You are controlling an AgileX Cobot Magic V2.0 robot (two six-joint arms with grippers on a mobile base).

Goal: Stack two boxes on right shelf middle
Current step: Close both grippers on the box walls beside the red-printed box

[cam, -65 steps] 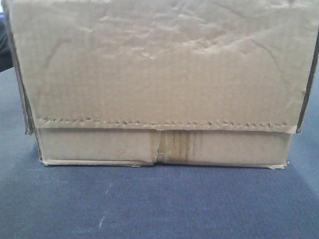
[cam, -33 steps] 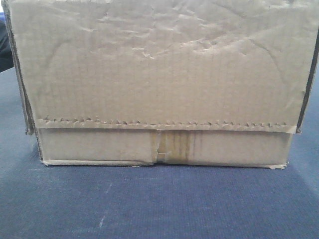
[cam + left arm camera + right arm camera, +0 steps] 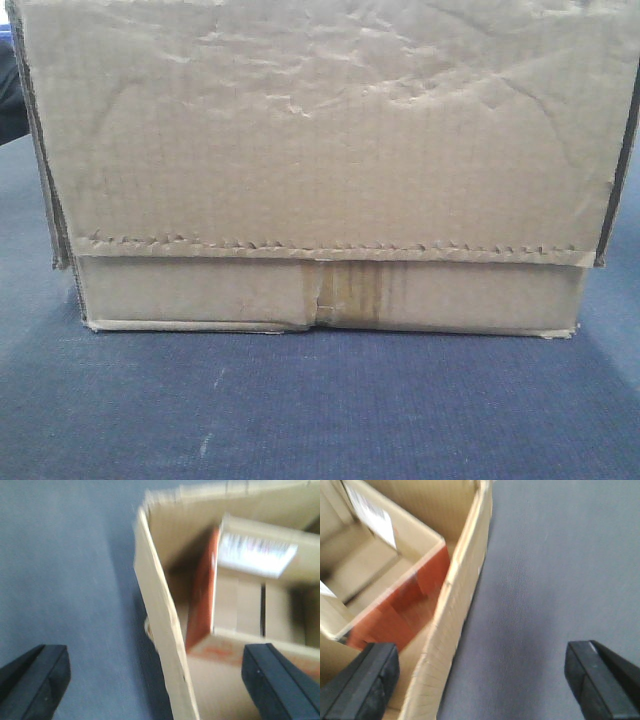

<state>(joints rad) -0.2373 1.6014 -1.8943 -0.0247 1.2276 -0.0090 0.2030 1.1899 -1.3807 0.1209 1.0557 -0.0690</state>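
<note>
One box on blue surface | left hand spread wide, astride box side wall | right hand spread wide, astride opposite wall

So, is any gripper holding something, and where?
Nothing yet: the left gripper and right gripper are open, each astride a side wall of the brown cardboard box.

Left fingers, right fingers — blocky, matte black, square-edged
</note>
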